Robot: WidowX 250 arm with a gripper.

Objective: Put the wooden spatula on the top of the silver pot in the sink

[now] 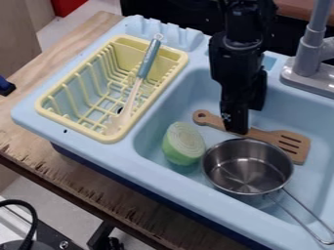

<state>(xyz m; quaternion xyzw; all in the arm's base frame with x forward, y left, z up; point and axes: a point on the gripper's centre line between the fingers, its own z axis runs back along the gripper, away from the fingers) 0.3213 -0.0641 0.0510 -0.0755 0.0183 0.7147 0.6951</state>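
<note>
In the camera view, you have the gripper [248, 120] pointing down inside the sink [173, 105], with its two fingers together and nothing clamped between them. The wooden spatula [264, 135] lies directly at the fingertips, under the gripper, and its handle passes behind the nearer finger.

For your next move, the long axis of this spatula is the important matter. It runs at a slant: the round handle end is to the left of the gripper and a little farther from the camera, while the slotted blade is to the right and nearer to the camera. I judge that you should open, then close across the handle, not along it, after a small lowering if it is needed.

The silver pot [248, 168] stands upright just on the camera side of the gripper, very near to the blade; if they touch, I cannot tell. So please lift straight up first, because a low pull toward the pot could push its rim. The half vegetable [183, 144] is to the left of the gripper, beside the pot, and the yellow rack [46, 108] is farther left.
</note>
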